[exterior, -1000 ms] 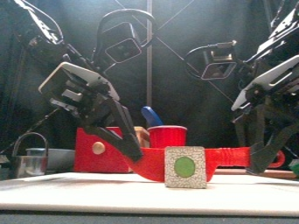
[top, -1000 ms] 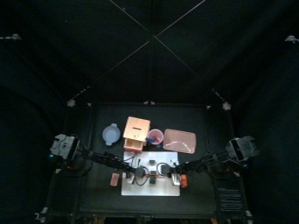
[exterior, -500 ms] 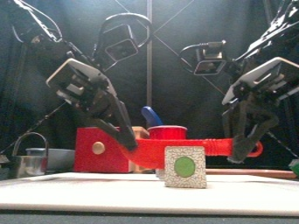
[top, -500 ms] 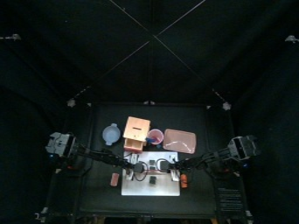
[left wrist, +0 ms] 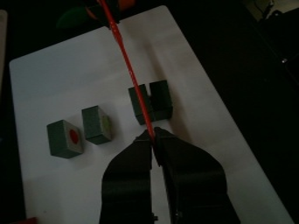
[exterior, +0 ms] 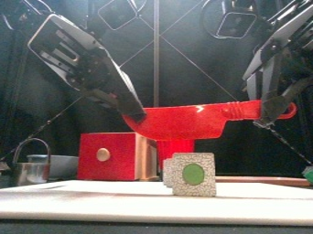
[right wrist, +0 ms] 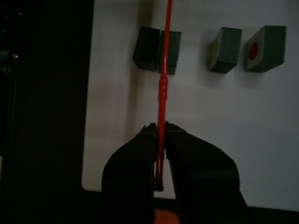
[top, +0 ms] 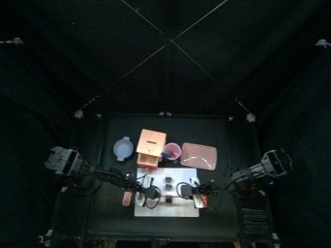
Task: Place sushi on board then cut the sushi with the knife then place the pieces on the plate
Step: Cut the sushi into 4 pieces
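Red knife [exterior: 196,121] held aloft between left gripper [exterior: 132,116] and right gripper [exterior: 268,110].

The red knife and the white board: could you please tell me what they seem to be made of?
Red knife: probably moulded plastic, glossy; uniform red with a soft sheen along the blade. White board: likely matte plastic, though painted wood is possible; flat, even white with no grain.

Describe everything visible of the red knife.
The red knife is a glossy, plastic-looking toy with a broad blade and a narrower handle. It hangs roughly level in the air, blade on edge, so the wrist views show only a thin line. The left claw pinches its blade end, the right claw its handle. It is above the sushi pieces and white board, touching neither.
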Tool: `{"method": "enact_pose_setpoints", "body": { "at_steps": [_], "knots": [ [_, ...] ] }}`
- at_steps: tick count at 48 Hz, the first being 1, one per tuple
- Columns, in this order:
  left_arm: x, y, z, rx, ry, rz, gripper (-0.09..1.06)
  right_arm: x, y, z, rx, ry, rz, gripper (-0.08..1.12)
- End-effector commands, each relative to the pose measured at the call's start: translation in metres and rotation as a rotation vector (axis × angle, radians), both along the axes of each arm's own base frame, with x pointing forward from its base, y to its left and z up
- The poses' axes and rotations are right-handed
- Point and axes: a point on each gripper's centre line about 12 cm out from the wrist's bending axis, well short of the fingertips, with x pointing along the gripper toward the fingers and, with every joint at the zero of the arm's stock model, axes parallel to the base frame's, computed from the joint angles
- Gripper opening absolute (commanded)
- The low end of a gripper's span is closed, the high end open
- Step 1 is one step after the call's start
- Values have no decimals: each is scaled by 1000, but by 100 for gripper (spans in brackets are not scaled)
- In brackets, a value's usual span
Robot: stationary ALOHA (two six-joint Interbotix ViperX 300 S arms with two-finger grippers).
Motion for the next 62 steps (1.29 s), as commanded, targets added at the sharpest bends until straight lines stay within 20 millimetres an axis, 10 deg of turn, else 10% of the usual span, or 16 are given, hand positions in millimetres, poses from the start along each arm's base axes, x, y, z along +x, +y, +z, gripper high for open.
{"method": "enact_pose_setpoints", "body": {
  "at_steps": [1,62],
  "knots": [
    [7,-5,7,-4,-28,-11,38,5,3,7,15,-21,-2,45],
    [9,-4,0,-1,-12,-7,38,14,11,-10,34,20,-14,45]
  ]
}}
